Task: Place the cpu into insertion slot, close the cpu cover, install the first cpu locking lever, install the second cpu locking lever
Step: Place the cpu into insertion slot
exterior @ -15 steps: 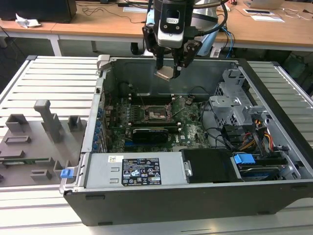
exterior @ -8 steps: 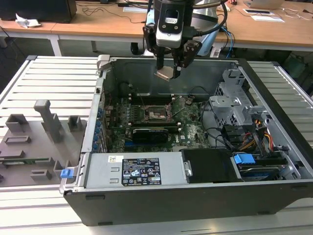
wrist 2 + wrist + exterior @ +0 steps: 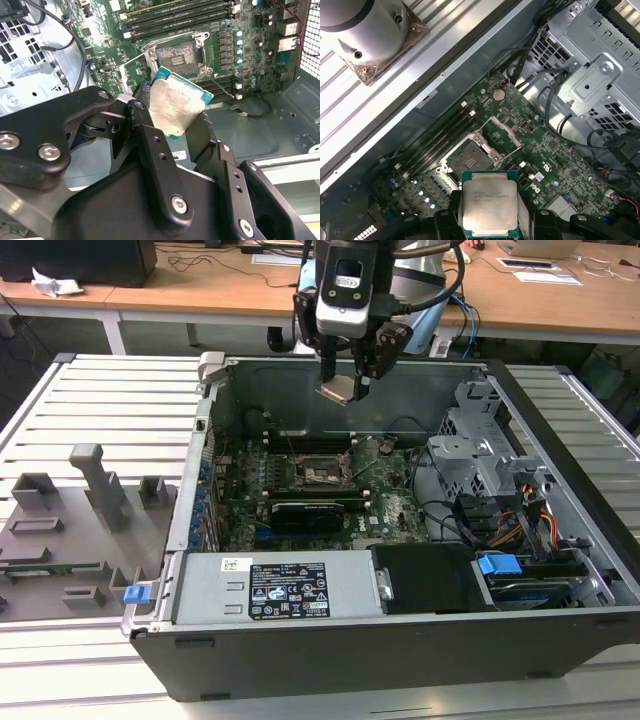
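Two black fingers (image 3: 141,125) of the gripper (image 3: 347,380) are clenched on opposite edges of the cpu (image 3: 337,391), holding it in the air above the open computer case (image 3: 350,655) and well apart from the board below. Being square, the chip has no long axis; in the exterior view it hangs tilted rather than level. In both wrist views its dull, pale metal face (image 3: 489,206) is turned toward the cameras, with a thin green edge around it (image 3: 177,105). Inside the case lies the green motherboard (image 3: 392,508), and on it the insertion slot (image 3: 470,156) sits bare, dark and square inside a grey metal rim. The cpu cover (image 3: 498,136), a thin grey frame, stands swung up beside the slot. The case rests on a grey slatted table (image 3: 110,405).
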{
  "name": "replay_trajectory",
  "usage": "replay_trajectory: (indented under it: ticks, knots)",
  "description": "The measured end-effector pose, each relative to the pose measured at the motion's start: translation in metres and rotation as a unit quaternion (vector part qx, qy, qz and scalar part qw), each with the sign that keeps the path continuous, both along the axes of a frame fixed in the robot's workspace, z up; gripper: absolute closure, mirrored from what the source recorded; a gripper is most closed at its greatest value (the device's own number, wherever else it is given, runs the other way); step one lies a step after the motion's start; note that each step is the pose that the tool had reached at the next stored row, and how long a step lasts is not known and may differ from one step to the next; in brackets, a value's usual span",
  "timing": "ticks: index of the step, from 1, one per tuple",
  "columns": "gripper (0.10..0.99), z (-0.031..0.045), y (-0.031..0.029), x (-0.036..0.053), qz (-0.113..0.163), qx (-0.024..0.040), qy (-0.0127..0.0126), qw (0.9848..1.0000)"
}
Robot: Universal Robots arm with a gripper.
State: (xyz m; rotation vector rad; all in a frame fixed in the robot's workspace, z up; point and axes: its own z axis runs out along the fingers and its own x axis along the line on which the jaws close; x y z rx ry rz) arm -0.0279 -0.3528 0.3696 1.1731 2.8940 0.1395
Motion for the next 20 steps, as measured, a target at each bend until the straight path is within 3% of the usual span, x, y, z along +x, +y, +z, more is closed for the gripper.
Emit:
replay_trajectory:
  ticks: [20]
  knots:
    - [0.561,-0.0006,0.0001,0.0000,-0.028,-0.0003,0.0000,0.9996]
